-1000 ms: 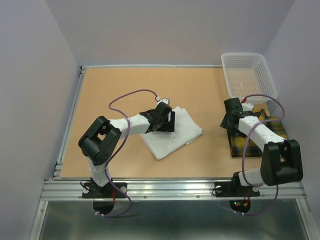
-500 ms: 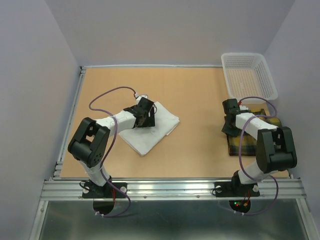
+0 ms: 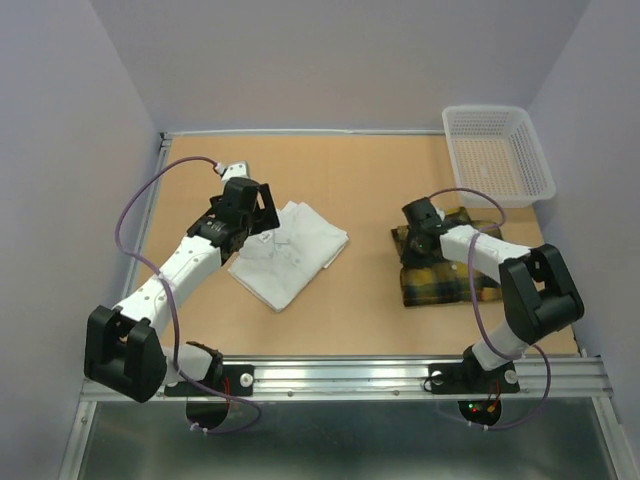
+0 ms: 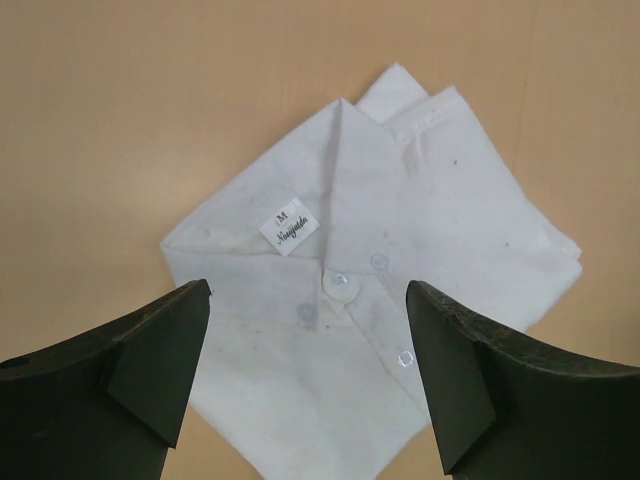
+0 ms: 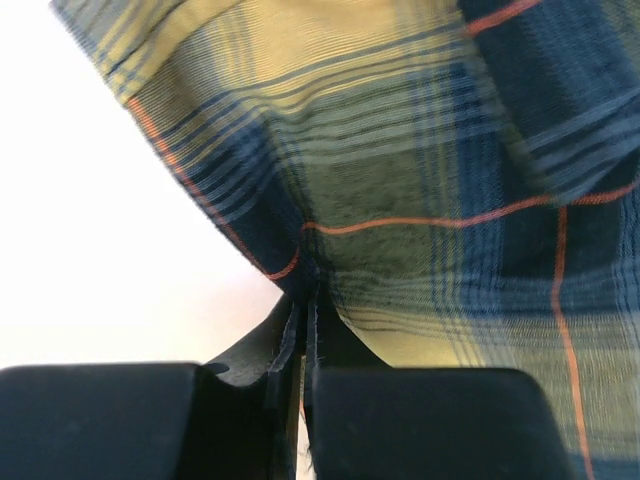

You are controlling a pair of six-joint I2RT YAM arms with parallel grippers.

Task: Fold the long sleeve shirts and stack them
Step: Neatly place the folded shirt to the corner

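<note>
Left gripper: fingers are spread wide and nothing is held between them. It is positioned by the far left edge of the white shirt; it is not in contact with the cloth.

The white shirt is folded into a rough square and set cornerwise on the table, left of centre. The collar is laid flat on top, a neck label marked "M" is exposed, and the placket is buttoned. Faint specks are noted on the cloth.

Right gripper: fingers are pressed together, with a fold of the plaid shirt pinched between them. The cloth is gathered into a ridge at the pinch. The plaid is yellow and dark blue, crossed by thin orange lines. This shirt is folded into a block right of centre, well apart from the white shirt.

A white mesh basket is placed at the far right corner.
</note>
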